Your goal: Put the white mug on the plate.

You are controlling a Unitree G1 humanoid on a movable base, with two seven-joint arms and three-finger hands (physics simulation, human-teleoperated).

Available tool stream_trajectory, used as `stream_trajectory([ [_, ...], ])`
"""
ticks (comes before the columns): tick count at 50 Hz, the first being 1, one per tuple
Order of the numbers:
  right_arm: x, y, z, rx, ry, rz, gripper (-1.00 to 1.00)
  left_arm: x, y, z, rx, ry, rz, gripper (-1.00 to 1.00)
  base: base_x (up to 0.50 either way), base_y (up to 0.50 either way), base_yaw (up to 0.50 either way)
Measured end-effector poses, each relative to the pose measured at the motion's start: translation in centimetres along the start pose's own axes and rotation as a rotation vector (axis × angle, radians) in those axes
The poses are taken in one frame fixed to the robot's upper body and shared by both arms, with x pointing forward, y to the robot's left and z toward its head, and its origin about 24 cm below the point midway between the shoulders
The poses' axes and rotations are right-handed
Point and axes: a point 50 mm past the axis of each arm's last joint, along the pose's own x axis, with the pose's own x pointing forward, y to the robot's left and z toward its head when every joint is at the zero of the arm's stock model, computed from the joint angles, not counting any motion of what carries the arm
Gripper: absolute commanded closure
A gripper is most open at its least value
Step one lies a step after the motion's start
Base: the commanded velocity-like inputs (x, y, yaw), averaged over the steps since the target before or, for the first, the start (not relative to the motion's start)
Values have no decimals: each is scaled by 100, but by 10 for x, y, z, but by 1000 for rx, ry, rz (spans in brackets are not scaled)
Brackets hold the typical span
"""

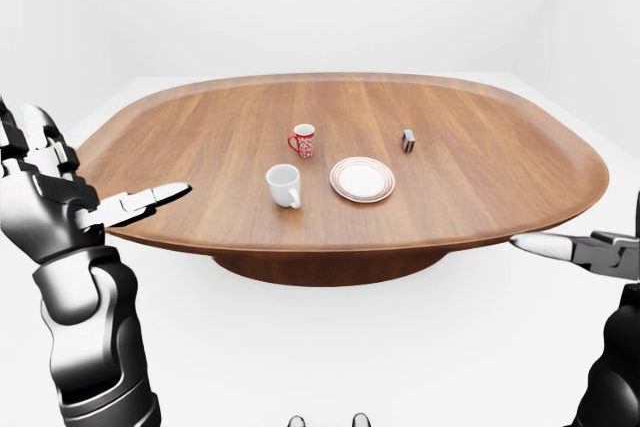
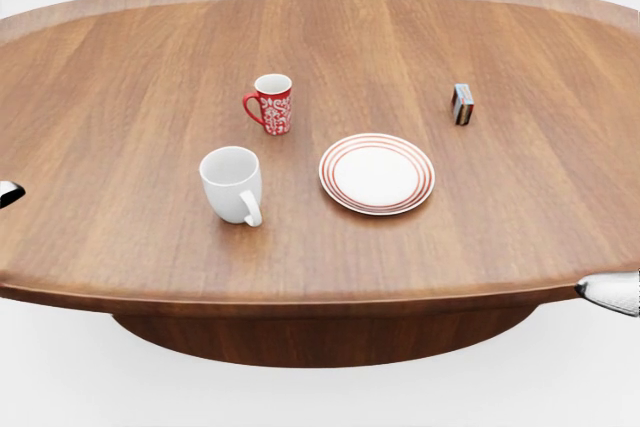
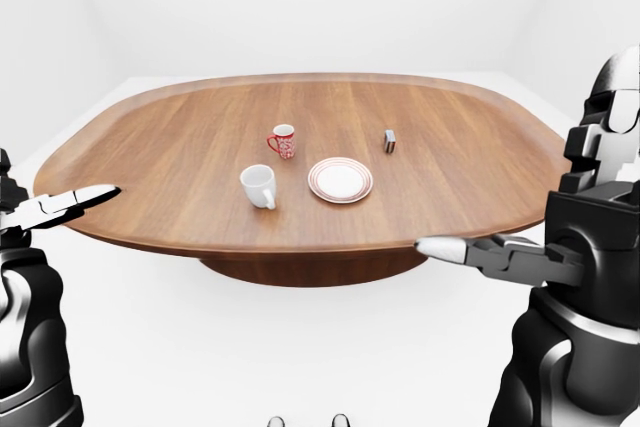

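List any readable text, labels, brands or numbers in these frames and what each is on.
None readable.
Red mug: white ornamental pattern only, no letters.
Small box: its faces show coloured patches, too small and blurred to read.
White mug: plain.
Plate: red rings on the rim, no text.
Table: bare wood grain, no markings.

Head view: left hand [image 2: 8, 192] and right hand [image 2: 610, 292] cut by the edges — fingertips only. Small box [image 2: 462, 104] — label too small to read.
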Motion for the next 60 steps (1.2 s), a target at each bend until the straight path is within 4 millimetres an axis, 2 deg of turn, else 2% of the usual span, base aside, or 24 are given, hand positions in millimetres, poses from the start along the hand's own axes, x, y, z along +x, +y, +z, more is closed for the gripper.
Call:
stream_trajectory([
  [11, -1, 4, 0, -2, 4, 21, -100, 0, 1, 3, -5, -9, 5, -100, 6, 24, 0],
  [34, -2, 9, -4, 13, 22, 44, -100, 0, 0, 5, -13, -18, 3, -100, 49, -15, 0],
  [60, -4, 11, -8, 7, 43, 56, -100, -1, 0, 4, -13, -14, 2, -100, 50, 9, 0],
])
